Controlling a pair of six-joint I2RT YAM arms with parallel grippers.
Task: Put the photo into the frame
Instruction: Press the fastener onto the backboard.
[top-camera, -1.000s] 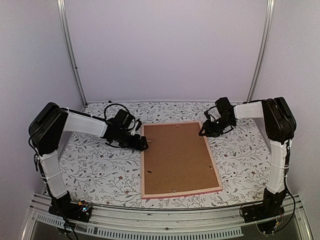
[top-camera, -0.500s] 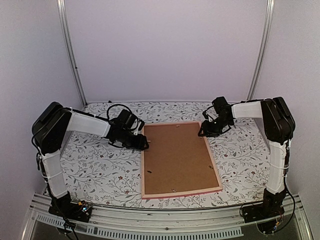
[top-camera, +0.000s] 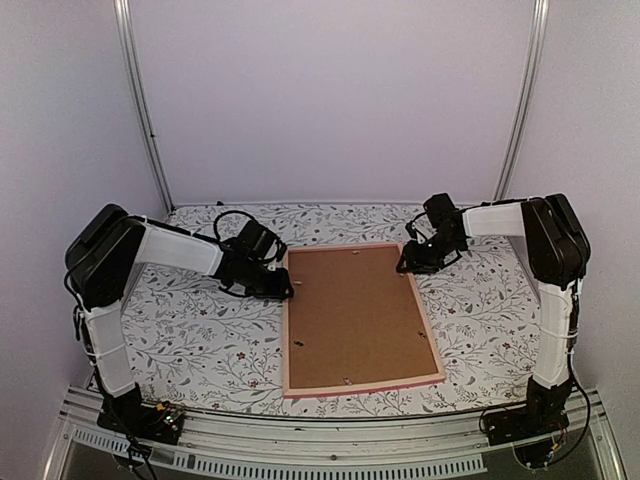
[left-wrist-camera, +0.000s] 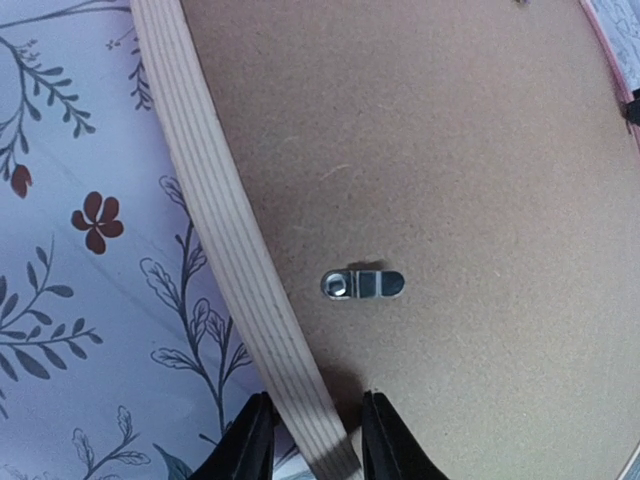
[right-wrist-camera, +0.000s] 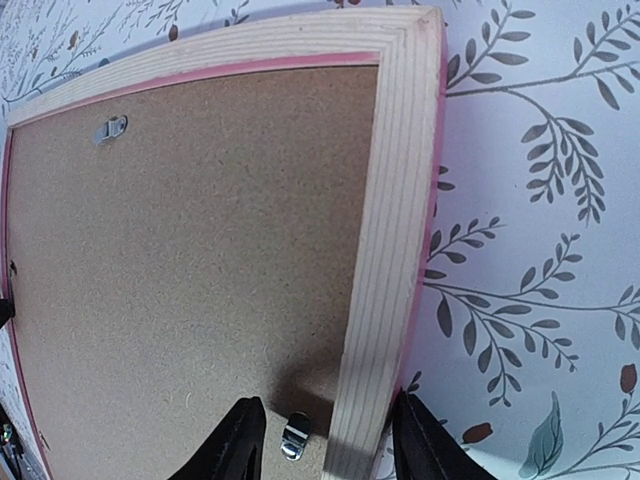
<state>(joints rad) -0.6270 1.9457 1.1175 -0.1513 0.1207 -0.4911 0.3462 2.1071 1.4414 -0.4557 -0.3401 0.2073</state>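
Left white-and-black arm (top-camera: 175, 250) and right white-and-black arm (top-camera: 500, 218) reach inward, wrists low; left black two-finger gripper (left-wrist-camera: 315, 440) narrowly parted, right black two-finger gripper (right-wrist-camera: 325, 440) wider apart.

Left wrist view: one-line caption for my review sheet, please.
Left claw straddling a pale wooden rail of the face-down frame, beside the brown backing board and a metal clip, on floral cloth.

No readable text, label, number; frame (left-wrist-camera: 230, 270), backing board (left-wrist-camera: 480, 150) seemingly unmarked.
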